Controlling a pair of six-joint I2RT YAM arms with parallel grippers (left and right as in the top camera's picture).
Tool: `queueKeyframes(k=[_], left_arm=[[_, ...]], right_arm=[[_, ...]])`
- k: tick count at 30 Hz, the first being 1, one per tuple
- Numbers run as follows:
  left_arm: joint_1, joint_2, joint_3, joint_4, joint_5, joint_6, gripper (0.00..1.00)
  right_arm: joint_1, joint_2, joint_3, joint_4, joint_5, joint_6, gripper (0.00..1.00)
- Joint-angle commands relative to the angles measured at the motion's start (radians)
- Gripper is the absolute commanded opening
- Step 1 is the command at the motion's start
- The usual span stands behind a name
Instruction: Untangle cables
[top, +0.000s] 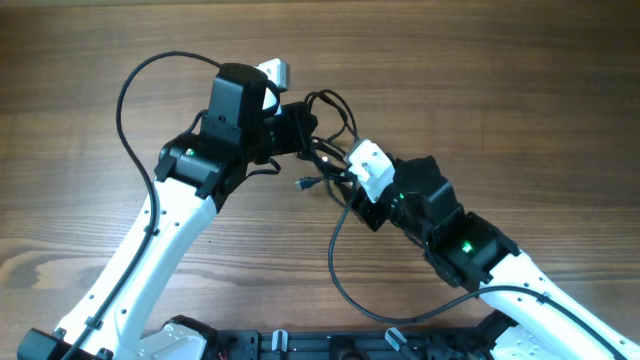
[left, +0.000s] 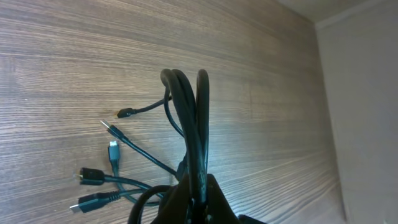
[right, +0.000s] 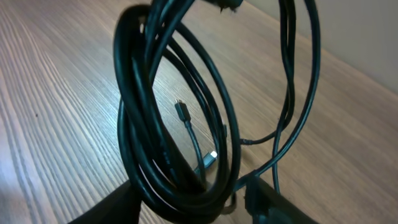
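Observation:
The cables (top: 328, 128) are a bunch of thin black cords held above the wooden table between my two grippers. My left gripper (top: 292, 130) is shut on the bunch. In the left wrist view the cables (left: 186, 106) rise in a tight loop from the closed fingers (left: 200, 194), and several plug tips (left: 113, 149) hang to the left. My right gripper (top: 340, 165) is open. In the right wrist view the coiled cables (right: 155, 143) hang between its spread fingers (right: 189, 202), and one thin strand (right: 280, 155) runs to the right finger.
The wooden table (top: 90, 110) lies below. A loose plug end (top: 303, 184) dangles under the bunch. Thick black arm wires arc at the left (top: 125, 100) and under the right arm (top: 340, 260). A pale wall (left: 367, 112) borders the table's far side.

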Motion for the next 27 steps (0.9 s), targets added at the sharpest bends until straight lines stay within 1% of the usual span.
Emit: queueKeyframes(k=[1,3,4,6,7,10,11,12,14,18,19,20,21,22,23,24,25,26,27], left_arm=[[0.008,0.003,0.009,0.014,0.055,-0.024,0.04],[0.008,0.003,0.009,0.013,0.054,-0.024,0.04],[0.008,0.003,0.009,0.013,0.053,-0.024,0.04],[0.008,0.003,0.009,0.013,0.042,-0.019,0.04],[0.008,0.003,0.009,0.012,0.031,-0.016,0.04],[0.008,0.003,0.009,0.013,0.015,-0.016,0.05],[0.008,0.003,0.009,0.013,0.015,-0.016,0.22],[0.008,0.003,0.009,0.012,0.015,-0.016,0.34],[0.008,0.003,0.009,0.011,0.015,-0.016,0.2],[0.008,0.003,0.009,0.011,0.015,-0.016,0.08],[0.008,0.003,0.009,0.011,0.015,-0.016,0.08],[0.008,0.003,0.009,0.011,0.015,-0.016,0.1],[0.008,0.003,0.009,0.008,0.015,-0.015,0.27],[0.008,0.003,0.009,0.005,0.015,0.0,0.46],[0.008,0.003,0.009,0.001,0.016,0.027,0.62],[0.008,0.003,0.009,-0.003,0.016,0.071,0.78],[0.008,0.003,0.009,-0.018,0.016,0.138,0.97],[0.008,0.003,0.009,-0.038,0.015,0.208,1.0],[0.008,0.003,0.009,-0.054,0.015,0.255,1.0]], right_arm=[[0.004,0.025,0.005,0.006,0.026,-0.01,0.4],[0.004,0.029,0.005,0.01,0.026,-0.01,0.27],[0.004,0.029,0.005,0.013,0.026,-0.009,0.19],[0.004,0.029,0.005,0.021,0.027,0.016,0.11],[0.004,0.029,0.005,0.024,0.026,0.027,0.05],[0.004,0.029,0.005,0.027,0.023,0.067,0.05],[0.004,0.029,0.005,0.027,0.014,0.078,0.05],[0.004,0.029,0.005,0.027,0.011,0.092,0.05],[0.004,0.029,0.005,0.032,0.007,0.117,0.05],[0.004,0.029,0.005,0.042,-0.035,0.126,0.05],[0.004,0.029,0.005,0.045,-0.046,0.125,0.05],[0.004,0.029,0.005,0.046,-0.053,0.126,0.05],[0.004,0.029,0.005,0.046,-0.053,0.126,0.05],[0.004,0.029,0.005,0.046,-0.053,0.126,0.05],[0.004,0.029,0.005,0.046,-0.053,0.127,0.05],[0.004,0.029,0.005,0.046,-0.053,0.132,0.04],[0.004,0.029,0.005,0.046,-0.053,0.152,0.05],[0.004,0.029,0.005,0.045,-0.053,0.168,0.05],[0.004,0.029,0.005,0.044,-0.053,0.191,0.05]])
